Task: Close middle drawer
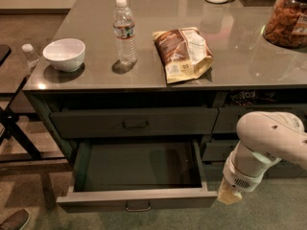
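The middle drawer (136, 198) is pulled far out below the counter. It is a dark grey-green box, empty inside, with a low front panel and a small metal loop handle (138, 207). Above it the taller-fronted top drawer (134, 122) is shut. My white arm comes in from the right. The gripper (229, 194) hangs low beside the open drawer's front right corner, just to its right. Only its pale end shows below the wrist.
On the counter (230, 61) stand a white bowl (64, 54), a water bottle (124, 31), a snack bag (183, 53) and a jar of snacks (289, 17). A small bottle (29, 55) sits on a side stand at the left. A shoe (14, 220) shows at bottom left.
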Motion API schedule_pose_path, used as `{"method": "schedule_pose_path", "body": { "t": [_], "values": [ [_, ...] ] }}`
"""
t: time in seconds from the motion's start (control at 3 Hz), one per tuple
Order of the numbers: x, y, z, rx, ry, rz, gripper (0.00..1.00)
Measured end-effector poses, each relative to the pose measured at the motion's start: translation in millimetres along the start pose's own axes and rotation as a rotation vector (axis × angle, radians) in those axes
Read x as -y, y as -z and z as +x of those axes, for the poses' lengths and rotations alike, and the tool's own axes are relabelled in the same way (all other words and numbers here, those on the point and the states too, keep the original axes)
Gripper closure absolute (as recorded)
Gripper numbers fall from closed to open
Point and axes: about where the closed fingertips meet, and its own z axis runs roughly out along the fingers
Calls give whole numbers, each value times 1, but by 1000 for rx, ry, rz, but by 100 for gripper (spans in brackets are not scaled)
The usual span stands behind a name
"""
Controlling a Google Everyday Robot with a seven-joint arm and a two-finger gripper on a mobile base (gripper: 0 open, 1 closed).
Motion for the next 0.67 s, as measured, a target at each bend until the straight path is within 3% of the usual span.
{"method": "schedule_pose_path", "body": {
  "t": [0.67],
  "values": [
    [-3, -60, 14, -21, -25, -73, 100]
  ]
}}
